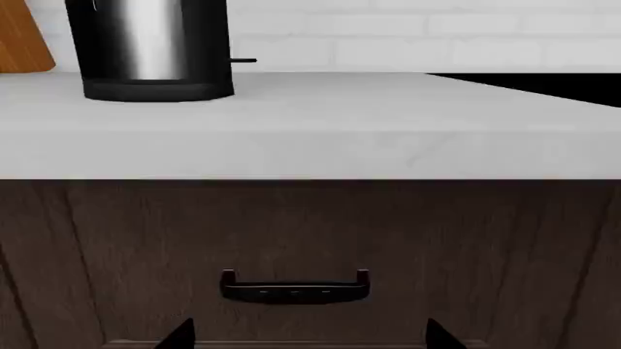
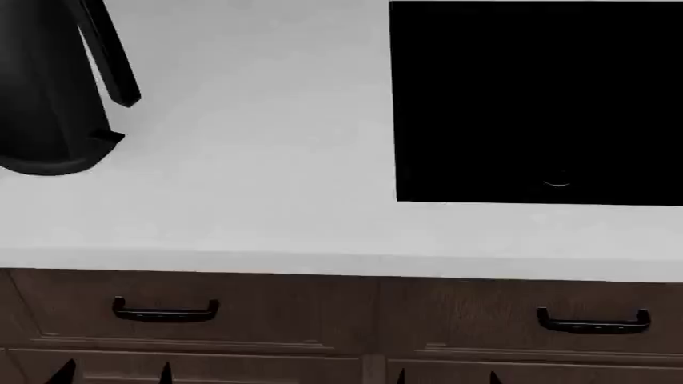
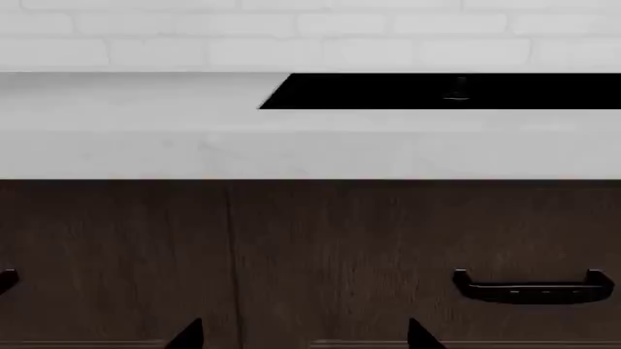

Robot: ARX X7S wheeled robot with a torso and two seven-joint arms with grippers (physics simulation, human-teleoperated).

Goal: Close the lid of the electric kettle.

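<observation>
The electric kettle [image 2: 43, 96] stands at the upper left of the head view, a glossy black jug on the pale grey countertop [image 2: 256, 160], its loop handle [image 2: 110, 52] slanting down its right side and a small switch tab [image 2: 107, 137] jutting at its foot. Its top is cut off by the frame edge in every view, so neither the lid nor anything inside the jug can be seen. To the right, well apart from the kettle, a flat black cooktop [image 2: 539, 100] fills the upper right of the frame. Below the counter edge run dark wood drawer fronts [image 2: 320, 308], each with a black bar handle [image 2: 165, 310]; a second handle [image 2: 593, 322] sits at lower right.

In the left wrist view the kettle's lower body [image 1: 150, 47] shows at upper left with a wooden board [image 1: 19, 36] beside it against the white brick wall [image 1: 437, 33]. The left gripper [image 1: 310, 336] shows only two dark fingertips [image 1: 179, 336] set wide apart at the bottom edge, low in front of the drawer. The right gripper [image 3: 305, 336] likewise shows its fingertips [image 3: 189, 336] spread, holding nothing.
</observation>
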